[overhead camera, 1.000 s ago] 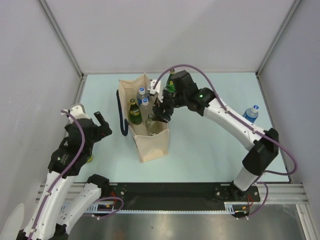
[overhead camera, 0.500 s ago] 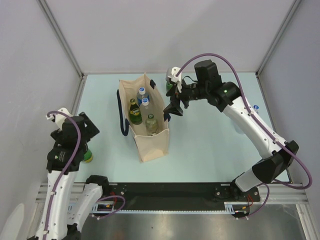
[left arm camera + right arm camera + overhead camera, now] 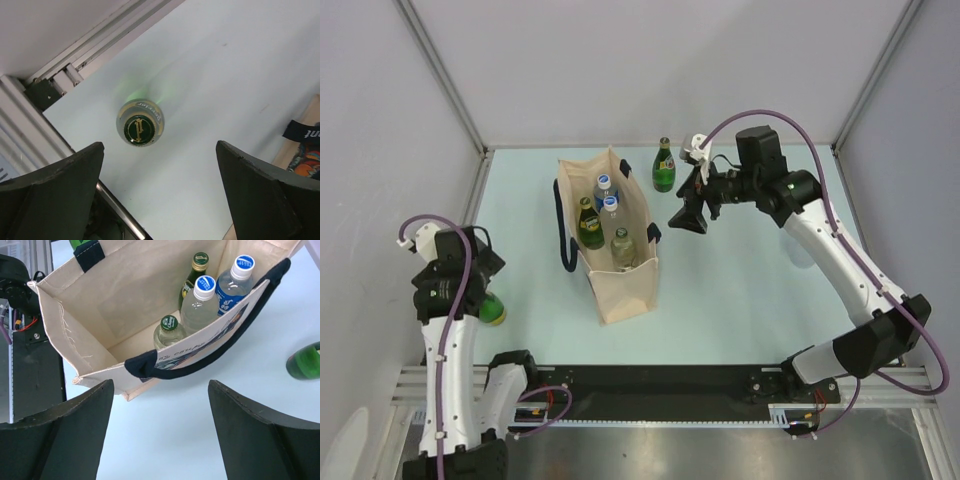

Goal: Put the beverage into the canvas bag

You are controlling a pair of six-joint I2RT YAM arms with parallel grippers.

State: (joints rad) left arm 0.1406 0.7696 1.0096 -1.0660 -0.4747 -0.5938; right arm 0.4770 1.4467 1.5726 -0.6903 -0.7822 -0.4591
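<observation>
canvas bag [image 3: 625,288]: four bottles [image 3: 202,305] inside. green bottle [image 3: 140,129], near left tabletop [image 3: 225,75]: pick-up pending; left gripper [image 3: 160,146] spread above, should descend. right gripper [image 3: 161,385] spread, empty.

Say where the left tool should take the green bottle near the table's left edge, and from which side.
The green bottle stands upright, its cap facing the open left tool hanging over it, a little off centre between the fingers. So grip the neck just under the cap, coming straight down from above.
</observation>
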